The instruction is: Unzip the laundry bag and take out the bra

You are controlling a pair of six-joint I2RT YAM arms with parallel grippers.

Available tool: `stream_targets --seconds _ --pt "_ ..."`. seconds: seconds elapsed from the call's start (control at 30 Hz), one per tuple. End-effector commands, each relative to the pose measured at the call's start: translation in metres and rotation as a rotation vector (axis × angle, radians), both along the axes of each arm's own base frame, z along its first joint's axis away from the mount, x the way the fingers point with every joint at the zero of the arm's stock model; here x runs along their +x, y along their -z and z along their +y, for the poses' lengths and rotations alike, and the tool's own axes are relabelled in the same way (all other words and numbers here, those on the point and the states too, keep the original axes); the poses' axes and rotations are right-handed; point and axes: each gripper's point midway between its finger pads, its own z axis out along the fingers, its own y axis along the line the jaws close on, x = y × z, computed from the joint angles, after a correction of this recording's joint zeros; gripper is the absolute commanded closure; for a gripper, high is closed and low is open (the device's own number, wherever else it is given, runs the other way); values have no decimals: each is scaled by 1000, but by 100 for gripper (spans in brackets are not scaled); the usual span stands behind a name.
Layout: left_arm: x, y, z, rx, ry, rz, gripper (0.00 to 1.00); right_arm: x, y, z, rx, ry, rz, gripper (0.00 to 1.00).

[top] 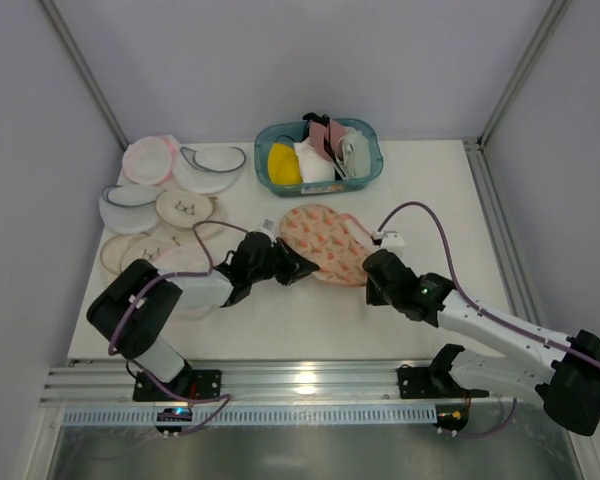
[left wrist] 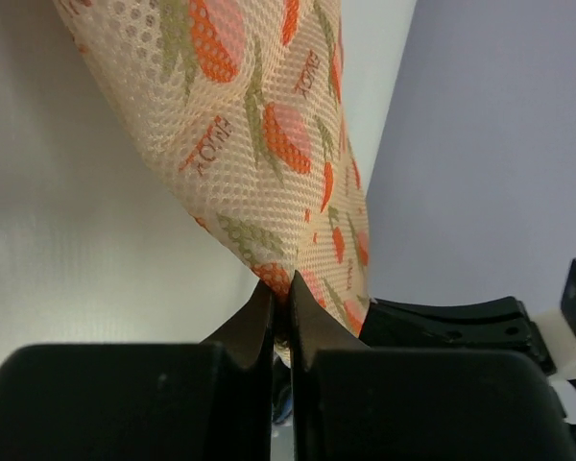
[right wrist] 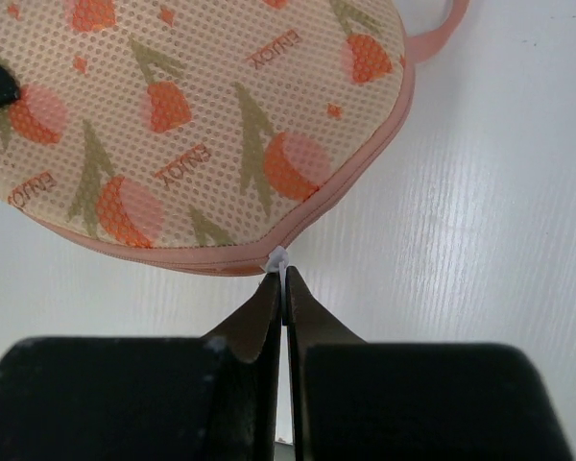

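At the table's (top: pixel 430 200) far left corner lay a cluster of round mesh pouches (top: pixel 208 167), white, pink and cream, some overlapping. Right of them the left gripper (top: pixel 298 266) reached toward the table's middle, and its jaws were closed on the left end of the bag (top: pixel 325 242). The left wrist view showed its black fingertips (left wrist: pixel 259 322) pinching a fold of the patterned mesh (left wrist: pixel 240 125) between them. The bag was held up between the grippers near the middle of the table, cream with orange-pink print and pink trim. A teal basket (top: pixel 320 186) stood just beyond it at the far edge, full of yellow, white and pink items. On the bag's near right edge sat the right gripper (top: pixel 373 272), its jaws pressed together on a small white tab (right wrist: pixel 277 257) that stuck out from the pink zipper trim. In the right wrist view the trim along that near edge (right wrist: pixel 192 125) looked closed, and a pink loop (right wrist: pixel 440 29) stood out from the bag's far right side. No bra could be made out. Whether one lay inside the bag could not be told.
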Motion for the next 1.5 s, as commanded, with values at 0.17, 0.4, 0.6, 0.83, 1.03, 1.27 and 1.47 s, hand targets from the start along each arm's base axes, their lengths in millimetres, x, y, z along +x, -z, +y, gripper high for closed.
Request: stream_targets --seconds 0.17,0.4,0.6,0.83,1.03,1.27,1.47 --pt "16 8 42 431 95 -157 50 -1 0 -20 -88 54 4 96" --pt "12 -4 53 426 36 -152 12 0 0 -3 -23 -1 0 96" --pt "-22 -20 50 341 25 -122 8 -6 -3 37 128 -165 16 96" --pt "-76 -16 27 155 62 -1 7 -22 -35 118 484 -448 7 96" --pt "-83 -7 31 112 -7 38 7 -18 -35 144 521 -515 31 96" --pt "-54 -17 46 104 -196 -11 7 -26 -29 154 500 -549 33 96" --pt "-44 -10 45 110 -240 7 10 -33 -34 159 523 -579 17 96"
